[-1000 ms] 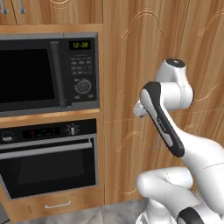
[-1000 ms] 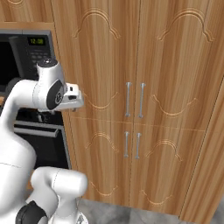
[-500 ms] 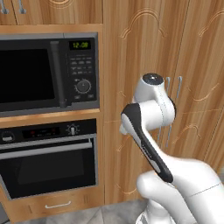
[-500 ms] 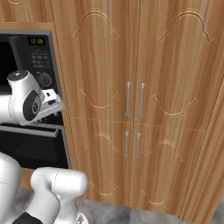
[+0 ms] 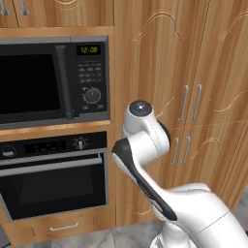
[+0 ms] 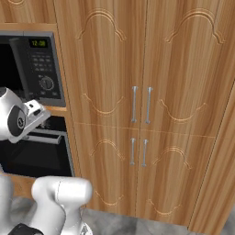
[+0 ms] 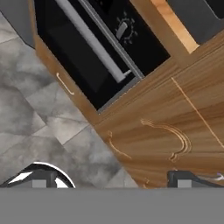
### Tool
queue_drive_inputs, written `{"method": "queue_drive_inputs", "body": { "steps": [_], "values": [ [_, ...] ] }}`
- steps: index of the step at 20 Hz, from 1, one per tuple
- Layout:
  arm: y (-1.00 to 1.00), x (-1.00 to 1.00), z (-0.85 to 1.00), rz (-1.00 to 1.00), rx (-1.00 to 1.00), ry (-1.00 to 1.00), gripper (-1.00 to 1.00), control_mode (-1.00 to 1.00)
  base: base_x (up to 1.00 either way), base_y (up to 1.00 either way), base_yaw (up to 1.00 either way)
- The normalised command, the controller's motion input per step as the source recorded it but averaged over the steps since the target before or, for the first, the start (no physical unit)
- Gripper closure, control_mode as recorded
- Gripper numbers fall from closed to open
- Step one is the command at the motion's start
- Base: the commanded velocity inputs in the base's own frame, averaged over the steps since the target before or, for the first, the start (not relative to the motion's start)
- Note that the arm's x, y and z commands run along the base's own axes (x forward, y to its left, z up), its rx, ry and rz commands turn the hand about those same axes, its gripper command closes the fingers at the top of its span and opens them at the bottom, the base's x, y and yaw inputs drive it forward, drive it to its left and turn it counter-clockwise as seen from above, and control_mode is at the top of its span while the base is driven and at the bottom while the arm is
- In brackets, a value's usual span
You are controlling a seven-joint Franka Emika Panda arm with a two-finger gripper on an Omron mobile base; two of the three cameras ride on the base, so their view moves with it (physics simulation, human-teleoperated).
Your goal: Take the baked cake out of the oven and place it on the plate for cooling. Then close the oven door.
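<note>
The oven [image 5: 53, 177] is built into the wooden wall of cabinets, directly below the microwave [image 5: 53, 80] and above a shallow drawer [image 5: 63, 226] with a small curved pull. The oven door [image 5: 54, 183], a wide black glass panel, stands closed and upright; its long silver handle [image 5: 51, 164] runs along the door's top edge, just under the control strip with a round knob [image 5: 80, 143]. The inside of the oven cannot be made out through the dark glass.

The white arm [image 5: 145, 160] bends in front of the cabinet panel just right of the oven. In the right base view the hand [image 6: 32, 117] points toward the oven's right edge, near the handle's end but apart from it.

In the hand view the claw [image 7: 111, 181] has its two dark tips at the bottom, spread as wide as they go, with nothing between them. Beyond them lie the grey stone floor [image 7: 39, 118], the carved wooden panel [image 7: 170, 131] and, further off, the oven door's right end.

Tall double cabinet doors [image 6: 142, 92] with paired vertical handles fill the wall right of the oven.
</note>
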Motion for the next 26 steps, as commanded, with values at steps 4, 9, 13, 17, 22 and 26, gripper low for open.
{"method": "queue_drive_inputs", "body": {
  "steps": [4, 9, 13, 17, 22, 26],
  "values": [
    [0.52, 0.0, -0.37, 0.12, -0.2, -0.11, -1.0, -1.0, 0.0, 0.0, 0.0],
    [0.47, 0.02, -0.39, 0.06, -0.22, -0.13, -1.0, -1.0, 0.0, 0.0, 0.0],
    [0.49, 0.16, -0.33, 0.05, -0.14, -0.16, -1.0, -1.0, 0.0, 0.0, 0.0],
    [0.38, 0.36, -0.23, 0.11, -0.09, -0.01, -1.0, -1.0, 0.0, 0.0, 0.0],
    [0.24, 0.47, -0.27, 0.15, -0.11, 0.0, -1.0, -1.0, 0.0, 0.0, 0.0],
    [0.22, 0.41, -0.34, 0.11, -0.18, -0.05, -1.0, -1.0, 0.0, 0.0, 0.0]
  ]
}}
